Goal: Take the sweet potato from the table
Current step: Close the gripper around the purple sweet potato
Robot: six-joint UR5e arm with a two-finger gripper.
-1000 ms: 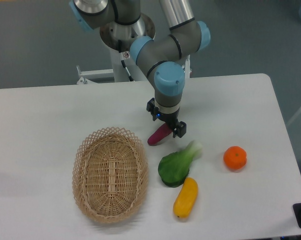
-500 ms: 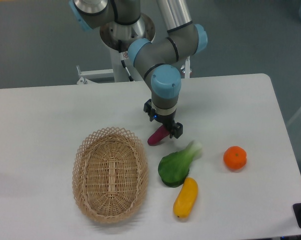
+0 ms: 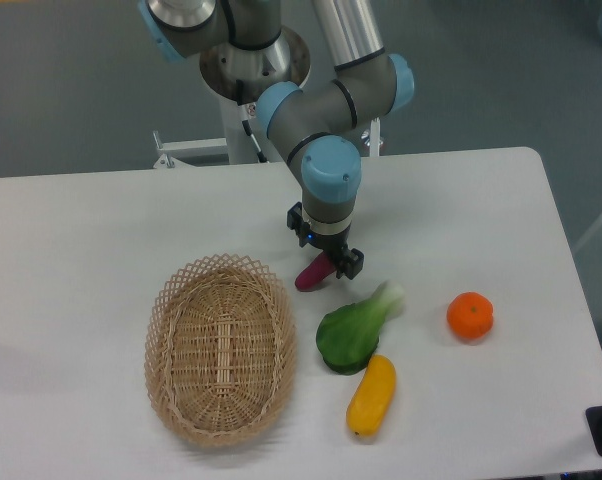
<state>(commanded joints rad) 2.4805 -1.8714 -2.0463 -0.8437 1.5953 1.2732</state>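
Note:
The sweet potato, a small purple-magenta oblong, lies on the white table just right of the basket's upper rim. My gripper points straight down over its upper right end, with the dark fingers on either side of that end. The wrist hides the fingertips and the top of the vegetable, so I cannot tell whether the fingers press on it. Only the lower left part of the sweet potato shows.
A woven wicker basket stands left of the sweet potato. A green bok choy lies just below and right of it, a yellow-orange vegetable lower still, and a round orange fruit to the right.
The gripper has shifted slightly left and down over the sweet potato's upper end. The sweet potato and the other items have not moved.

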